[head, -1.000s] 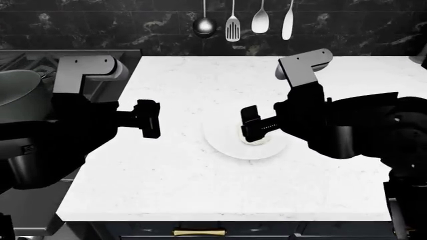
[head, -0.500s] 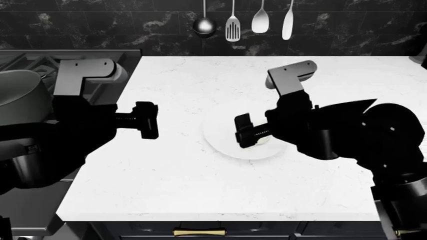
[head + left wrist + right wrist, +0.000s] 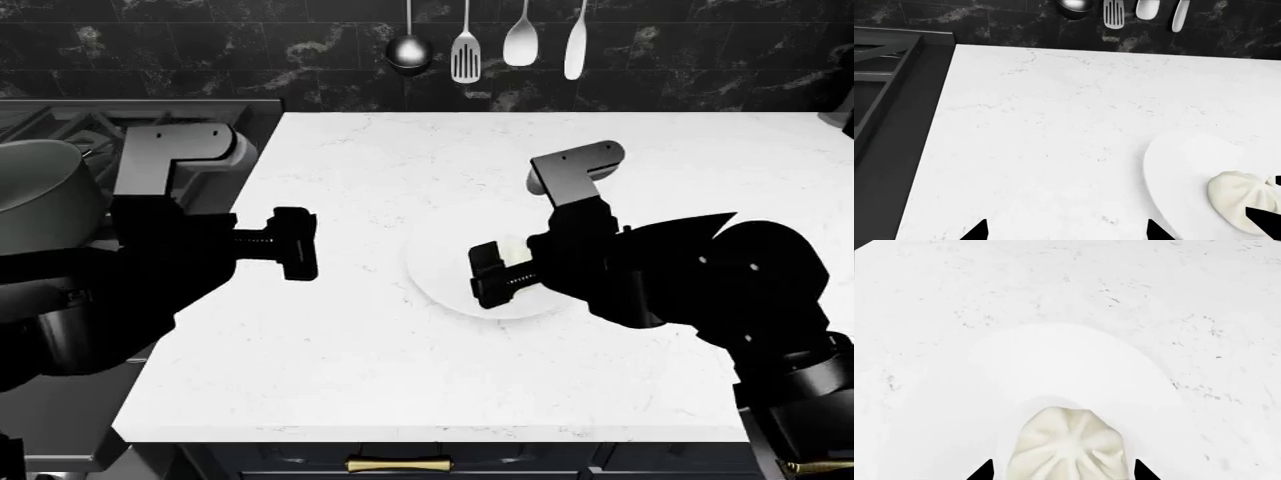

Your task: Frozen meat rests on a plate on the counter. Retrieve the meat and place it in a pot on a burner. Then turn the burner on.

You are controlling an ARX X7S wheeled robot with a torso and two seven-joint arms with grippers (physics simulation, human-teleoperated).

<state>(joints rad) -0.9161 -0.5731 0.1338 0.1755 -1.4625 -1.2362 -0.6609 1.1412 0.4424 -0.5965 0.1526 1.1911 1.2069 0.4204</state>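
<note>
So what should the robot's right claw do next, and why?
Probably close on the frozen meat and lift. In the right wrist view, the right gripper has a fingertip on each side of the lump, which sits on the plate. The pot waits far left, and the left gripper is empty.

both arms reach inward, left tool (image 3: 296,243) parted, right tool (image 3: 491,276) spread wide and angled down.
</note>
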